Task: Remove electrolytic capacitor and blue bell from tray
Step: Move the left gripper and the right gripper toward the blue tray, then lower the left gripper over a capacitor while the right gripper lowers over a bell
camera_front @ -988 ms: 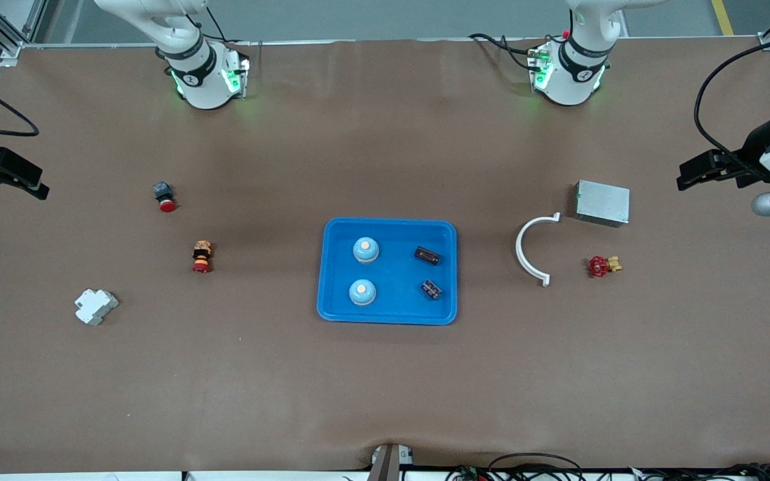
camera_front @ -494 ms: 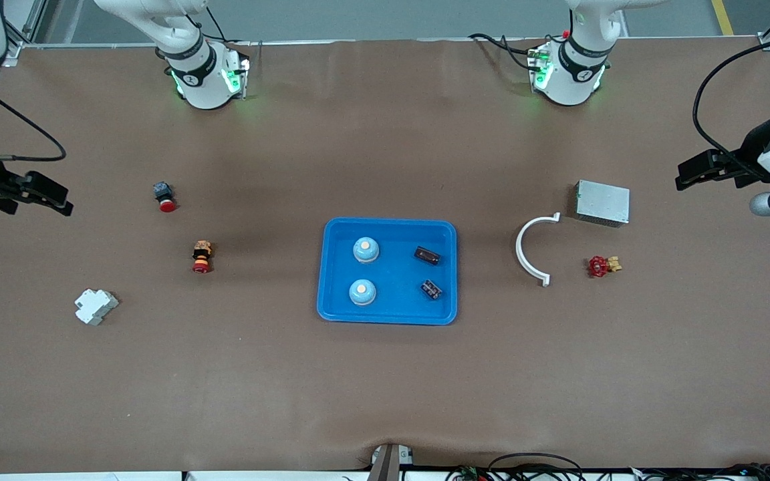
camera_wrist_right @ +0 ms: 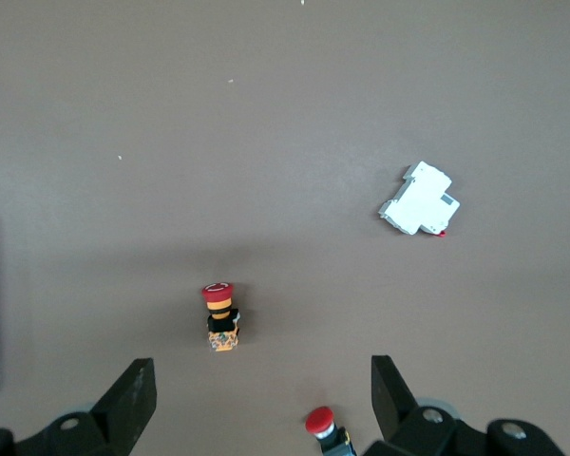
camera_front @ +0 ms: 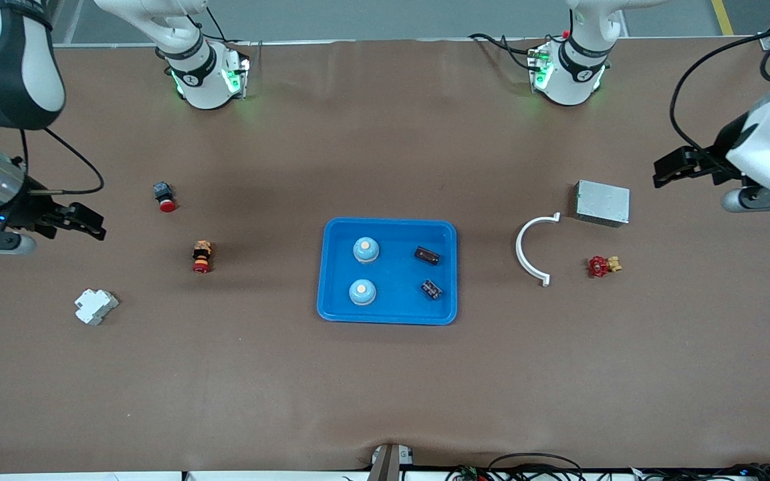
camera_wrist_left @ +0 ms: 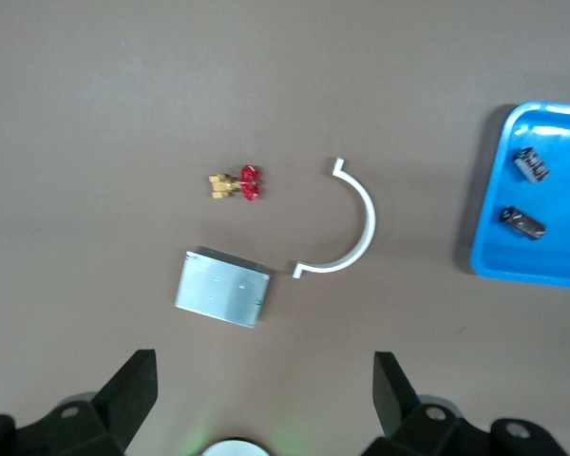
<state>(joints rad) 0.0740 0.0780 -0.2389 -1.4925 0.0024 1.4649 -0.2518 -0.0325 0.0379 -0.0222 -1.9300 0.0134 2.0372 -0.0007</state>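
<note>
A blue tray (camera_front: 388, 222) sits mid-table. It holds two light-blue bells (camera_front: 365, 249) (camera_front: 362, 291) on the side toward the right arm. Two black capacitors (camera_front: 427, 254) (camera_front: 432, 289) lie on the side toward the left arm. The left wrist view shows the tray's edge (camera_wrist_left: 551, 271) and both capacitors (camera_wrist_left: 531, 163) (camera_wrist_left: 522, 222). My left gripper (camera_front: 658, 172) (camera_wrist_left: 263, 394) hangs open and empty over bare table beside the metal box. My right gripper (camera_front: 97, 225) (camera_wrist_right: 261, 399) is open and empty over the table near the red push button.
Toward the right arm's end lie a red push button (camera_front: 165, 196) (camera_wrist_right: 320, 423), a red-and-yellow stop button (camera_front: 202, 256) (camera_wrist_right: 220, 316) and a white breaker (camera_front: 95, 306) (camera_wrist_right: 419, 199). Toward the left arm's end lie a white curved bracket (camera_front: 531, 248), a metal box (camera_front: 602, 202) and a red valve (camera_front: 602, 266).
The right gripper has come down, and the left has moved only slightly; both arms are still near the table's ends. The grippers stay open, and nothing on the table has moved.
</note>
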